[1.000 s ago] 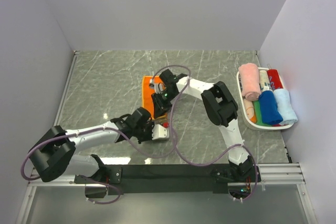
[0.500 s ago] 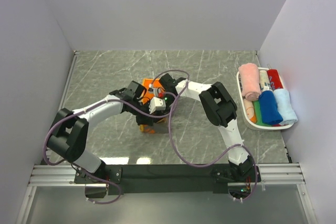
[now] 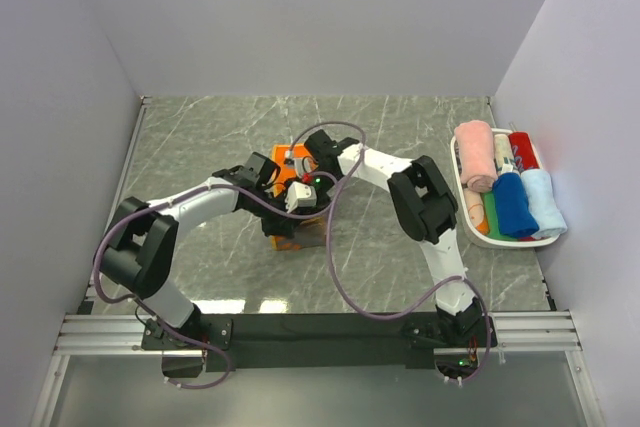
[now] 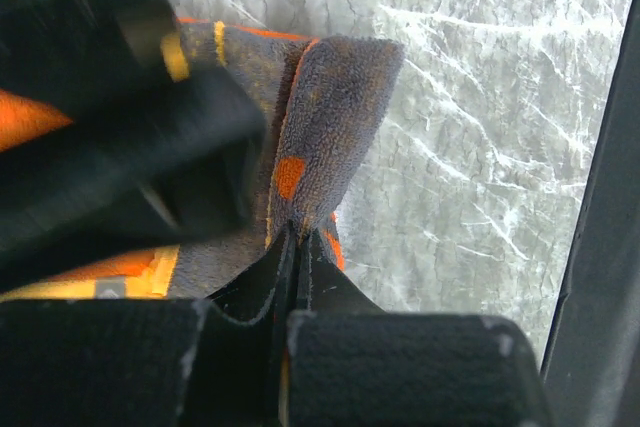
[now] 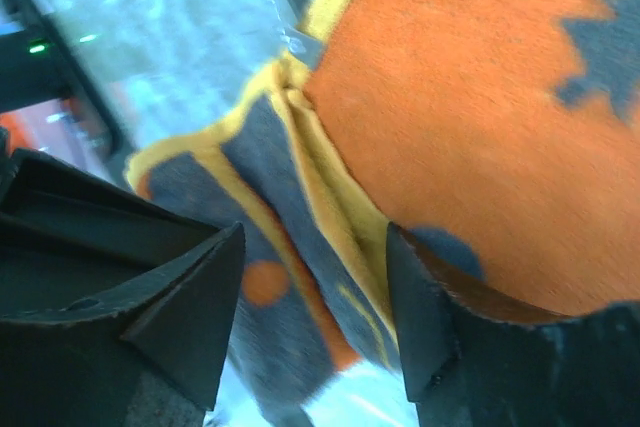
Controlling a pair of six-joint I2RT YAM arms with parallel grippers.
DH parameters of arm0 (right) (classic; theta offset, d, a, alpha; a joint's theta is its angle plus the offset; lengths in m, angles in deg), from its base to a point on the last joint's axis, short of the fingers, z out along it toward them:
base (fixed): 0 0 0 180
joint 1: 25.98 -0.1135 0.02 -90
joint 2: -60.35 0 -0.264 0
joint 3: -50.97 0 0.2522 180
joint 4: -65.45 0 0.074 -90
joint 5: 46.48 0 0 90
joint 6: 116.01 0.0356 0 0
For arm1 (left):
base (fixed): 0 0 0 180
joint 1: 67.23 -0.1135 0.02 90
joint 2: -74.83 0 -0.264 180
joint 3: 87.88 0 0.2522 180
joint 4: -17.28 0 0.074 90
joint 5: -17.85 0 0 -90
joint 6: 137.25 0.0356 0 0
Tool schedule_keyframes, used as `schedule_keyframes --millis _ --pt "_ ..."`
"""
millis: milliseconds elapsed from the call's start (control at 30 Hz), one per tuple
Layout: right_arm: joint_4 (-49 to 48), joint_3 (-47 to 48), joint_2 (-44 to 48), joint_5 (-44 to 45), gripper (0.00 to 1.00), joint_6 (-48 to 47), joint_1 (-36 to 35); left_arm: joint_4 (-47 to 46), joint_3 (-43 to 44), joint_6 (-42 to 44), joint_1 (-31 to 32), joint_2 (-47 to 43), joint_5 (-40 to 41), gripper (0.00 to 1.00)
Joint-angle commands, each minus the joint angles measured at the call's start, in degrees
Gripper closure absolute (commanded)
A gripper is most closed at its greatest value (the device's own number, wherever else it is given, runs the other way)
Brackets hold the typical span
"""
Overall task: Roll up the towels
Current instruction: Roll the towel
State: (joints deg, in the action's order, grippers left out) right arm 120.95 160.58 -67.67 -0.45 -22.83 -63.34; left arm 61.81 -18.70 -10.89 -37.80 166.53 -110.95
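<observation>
The grey-and-orange towel (image 3: 284, 161) lies mid-table, mostly under both grippers. In the left wrist view my left gripper (image 4: 298, 239) is shut on a raised fold of this towel (image 4: 330, 117), grey with orange spots. In the top view the left gripper (image 3: 285, 224) is at the towel's near edge. My right gripper (image 5: 312, 317) is open, its jaws spread just over the towel (image 5: 480, 127) where the orange patch meets the grey and yellow border. In the top view the right gripper (image 3: 309, 203) is right beside the left one.
A white oval basket (image 3: 463, 213) at the right wall holds rolled towels: pink (image 3: 475, 153), blue (image 3: 513, 205), pale blue (image 3: 543, 202), red (image 3: 522, 146), green (image 3: 492, 219). Purple cables loop over both arms. Walls close in on the left, back and right.
The left arm has moved only a little at the towel and is still closed on its edge. The flat towel is now bunched under both grippers. The right arm has barely moved.
</observation>
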Motion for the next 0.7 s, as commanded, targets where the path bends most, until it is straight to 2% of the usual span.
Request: schedule_keyframes --millis 0,200,400,467,533,667 --pt "3.09 0.30 2.87 8.90 0.34 -4.24 2.99 -0.62 1.35 1.34 -0.86 0.67 -2.50 0.98" --pt "-0.86 -7.51 5.94 8.90 0.33 -3.97 6.33 3.42 4.86 3.89 -2.53 3.48 -5.57 0.97" --pt "-2.70 -11.12 8.84 1.35 0.33 -3.53 12.48 9.83 10.84 5.04 -3.76 9.10 -9.00 0.96" --pt "-5.24 -13.84 10.95 1.51 0.33 -3.27 13.19 12.21 13.21 5.39 -4.20 11.04 -9.88 0.96" --pt "-5.70 -13.42 10.61 3.00 0.34 -3.27 12.49 13.61 14.01 6.44 -4.29 11.39 -10.76 0.97" --pt "-6.32 -8.68 5.78 5.64 0.42 0.33 11.09 15.28 13.40 9.43 -3.77 9.82 -10.86 0.97"
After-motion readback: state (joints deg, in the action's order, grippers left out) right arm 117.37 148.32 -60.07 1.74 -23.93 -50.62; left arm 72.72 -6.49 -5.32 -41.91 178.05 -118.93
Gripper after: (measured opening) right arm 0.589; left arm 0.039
